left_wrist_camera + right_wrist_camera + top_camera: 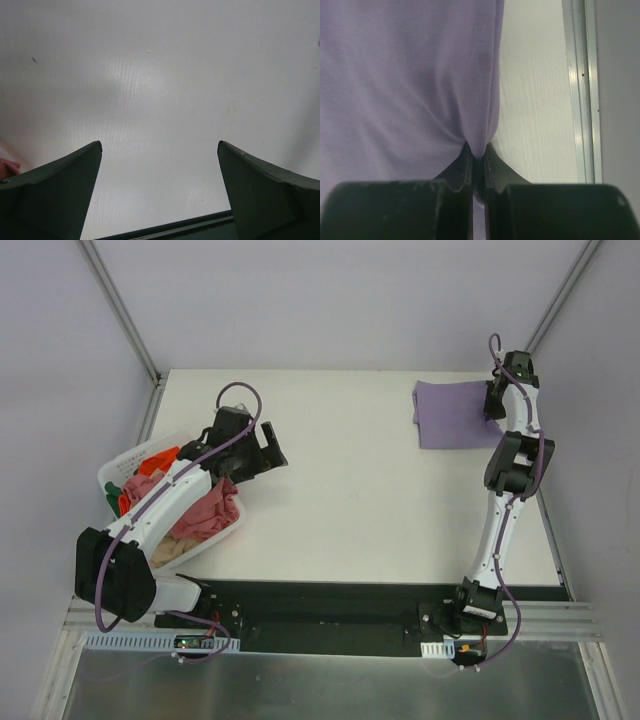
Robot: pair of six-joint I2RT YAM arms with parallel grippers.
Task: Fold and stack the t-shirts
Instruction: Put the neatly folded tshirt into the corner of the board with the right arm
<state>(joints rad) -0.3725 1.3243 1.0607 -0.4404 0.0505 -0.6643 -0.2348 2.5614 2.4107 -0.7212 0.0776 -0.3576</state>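
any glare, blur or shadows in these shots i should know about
Top external: even soft light, sharp, only faint shadows on the table. Left wrist: a pale sheen on the table, the left gripper dark and soft-edged. Right wrist: the lavender t-shirt slightly blurred, shaded creases where the right gripper pinches it.

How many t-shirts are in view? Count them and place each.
5: lavender t-shirt, far right of table, pinched by right gripper; orange-red t-shirt, pink t-shirt, green t-shirt and beige t-shirt in the basket. More may hide beneath.
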